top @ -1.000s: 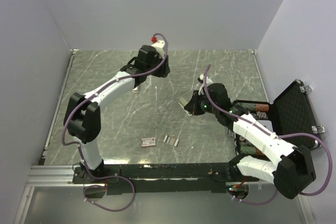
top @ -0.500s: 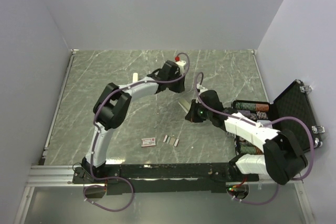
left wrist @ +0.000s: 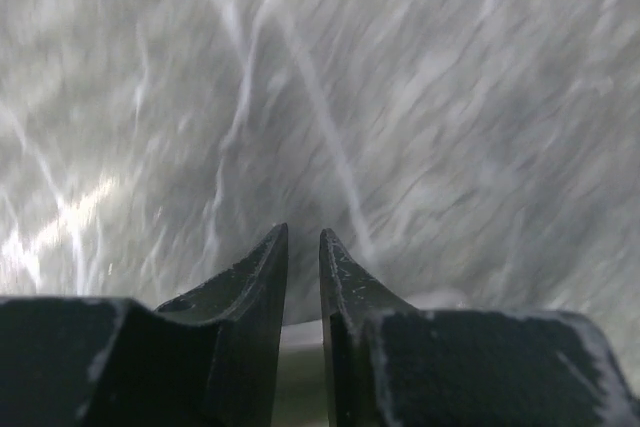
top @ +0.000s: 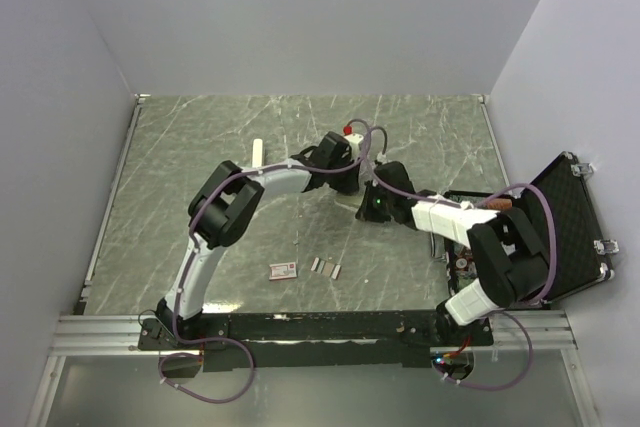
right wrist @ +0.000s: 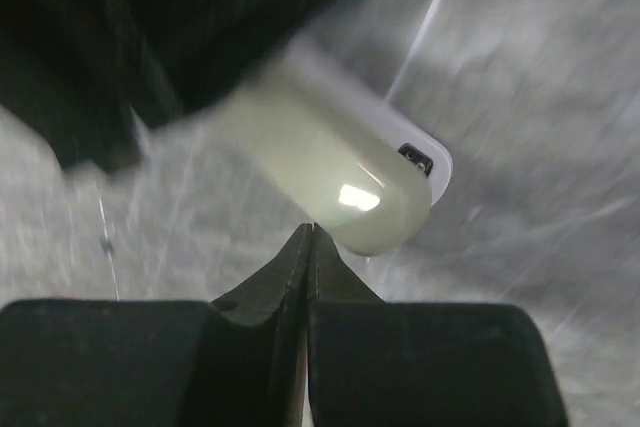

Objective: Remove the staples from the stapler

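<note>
The stapler (right wrist: pixel 340 172), olive-green on top with a white underside, shows in the right wrist view, tilted. Its far end runs under a dark blurred shape at the upper left, which looks like my left gripper. My right gripper (right wrist: pixel 312 229) is shut and empty, its tips just below the stapler's rounded end. In the left wrist view my left gripper (left wrist: pixel 303 237) shows a narrow gap with something pale olive low between the fingers. In the top view both grippers, left (top: pixel 350 175) and right (top: pixel 366 197), meet mid-table. Short silver staples (top: pixel 325 267) lie near the front.
A small red-and-white flat box (top: pixel 283 269) lies left of the staples. A pale narrow strip (top: pixel 257 154) lies on the marble table (top: pixel 200 207) at the back left. An open black case (top: pixel 560 212) with tools stands at the right edge.
My left arm has swung right from the back of the table to meet the right gripper and the stapler. The right arm has lowered its gripper. The pale strip is now uncovered.
</note>
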Robot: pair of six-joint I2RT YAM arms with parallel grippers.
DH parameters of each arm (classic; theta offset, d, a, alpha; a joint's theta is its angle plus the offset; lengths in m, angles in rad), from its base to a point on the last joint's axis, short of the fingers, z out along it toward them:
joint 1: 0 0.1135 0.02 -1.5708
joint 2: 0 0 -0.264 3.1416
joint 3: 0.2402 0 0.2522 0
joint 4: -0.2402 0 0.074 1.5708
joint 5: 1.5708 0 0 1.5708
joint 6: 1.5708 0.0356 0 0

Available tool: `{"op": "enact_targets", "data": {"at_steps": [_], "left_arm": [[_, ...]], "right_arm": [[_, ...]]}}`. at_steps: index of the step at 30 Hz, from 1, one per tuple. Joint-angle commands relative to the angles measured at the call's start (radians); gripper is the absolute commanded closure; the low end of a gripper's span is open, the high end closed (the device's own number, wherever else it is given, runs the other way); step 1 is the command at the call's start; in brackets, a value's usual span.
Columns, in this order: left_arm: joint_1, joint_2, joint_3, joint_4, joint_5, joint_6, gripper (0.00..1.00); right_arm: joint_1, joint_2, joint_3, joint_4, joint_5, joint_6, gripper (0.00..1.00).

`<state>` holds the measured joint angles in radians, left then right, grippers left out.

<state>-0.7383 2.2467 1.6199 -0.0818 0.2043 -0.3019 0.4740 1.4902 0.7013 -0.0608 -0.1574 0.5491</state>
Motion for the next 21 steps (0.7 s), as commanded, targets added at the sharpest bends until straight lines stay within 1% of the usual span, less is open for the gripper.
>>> {"op": "enact_targets", "data": {"at_steps": [1,4,9,12,14,17,18,21], "left_arm": [[-0.004,-0.088,-0.087,0.011,-0.006,-0.016,0.76],[-0.006,-0.128,-0.159,0.022,-0.009,-0.029,0.76],[-0.025,-0.199,-0.256,0.030,-0.011,-0.043,0.75],[-0.039,-0.252,-0.325,0.062,-0.034,-0.059,0.70],[-0.042,-0.277,-0.344,0.068,-0.055,-0.066,0.68],[-0.042,-0.294,-0.330,0.022,-0.141,-0.072,0.67],[-0.042,-0.302,-0.318,0.001,-0.201,-0.080,0.66],[-0.042,-0.328,-0.296,-0.039,-0.290,-0.095,0.62]], "right_arm": [[-0.041,0.036,0.095,-0.010,0.074,-0.005,1.00],[-0.057,0.033,0.098,0.000,0.085,0.003,1.00],[-0.075,0.044,0.130,-0.031,0.117,-0.008,1.00],[-0.083,0.039,0.141,-0.033,0.113,-0.015,1.00],[-0.081,0.030,0.135,-0.031,0.096,-0.018,1.00],[-0.081,0.012,0.130,-0.039,0.085,-0.018,1.00],[-0.081,0.004,0.132,-0.048,0.090,-0.018,1.00],[-0.081,-0.028,0.132,-0.069,0.116,-0.026,1.00]]}}
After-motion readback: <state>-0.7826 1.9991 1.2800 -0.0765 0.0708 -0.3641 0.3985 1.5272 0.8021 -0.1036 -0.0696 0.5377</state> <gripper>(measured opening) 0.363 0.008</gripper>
